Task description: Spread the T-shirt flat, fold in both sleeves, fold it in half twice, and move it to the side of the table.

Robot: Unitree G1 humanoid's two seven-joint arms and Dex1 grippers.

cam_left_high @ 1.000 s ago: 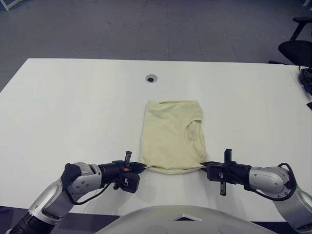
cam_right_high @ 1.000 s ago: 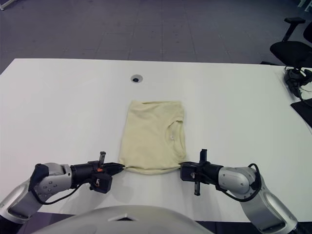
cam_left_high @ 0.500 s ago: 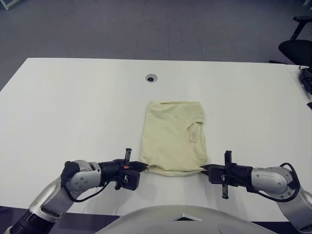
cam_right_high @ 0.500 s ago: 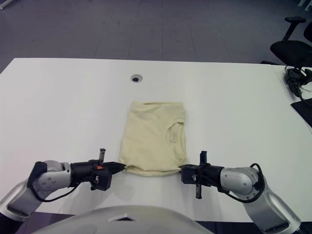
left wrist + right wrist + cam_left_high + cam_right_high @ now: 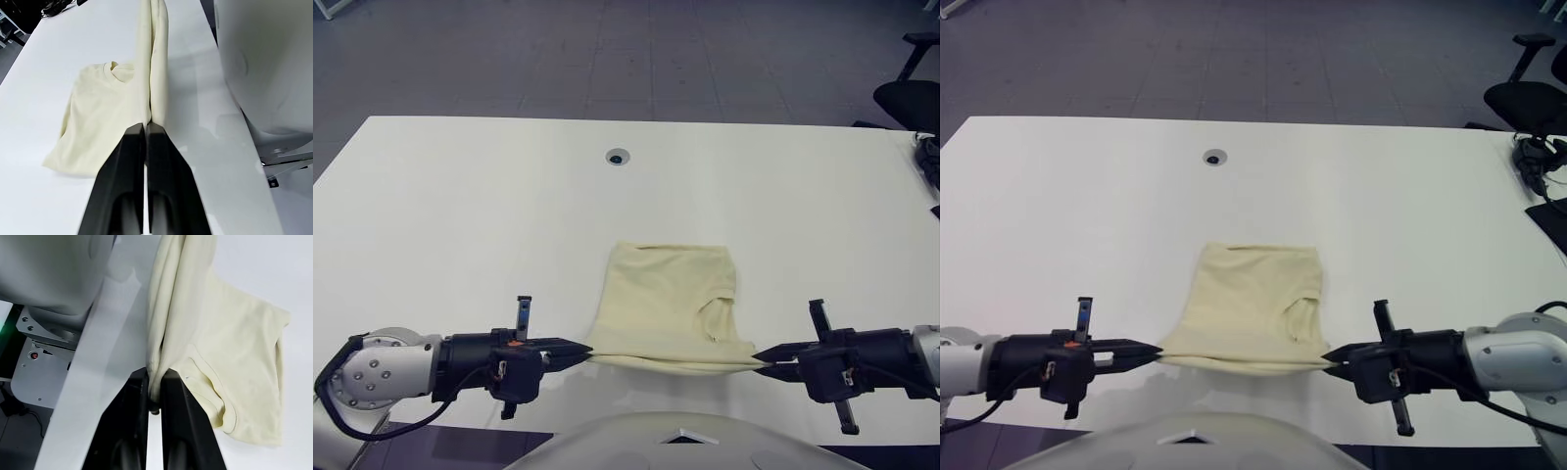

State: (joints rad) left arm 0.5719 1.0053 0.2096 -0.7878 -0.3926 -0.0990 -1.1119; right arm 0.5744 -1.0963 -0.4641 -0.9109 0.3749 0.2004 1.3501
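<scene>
The pale yellow T-shirt is folded into a narrow panel on the white table, its near edge lifted off the surface and stretched between both grippers. My left gripper is shut on the shirt's near left corner, its fingers pinching the cloth. At the near right corner my right gripper is shut on the fabric. The far part of the shirt still lies on the table, collar opening toward the right.
A round cable hole sits in the table beyond the shirt. Black office chairs and dark items stand at the far right edge. Bare tabletop lies to both sides.
Both grippers have risen and pulled toward me and apart, lifting the shirt's near edge off the table. The shirt's far edge has slid closer to me.
</scene>
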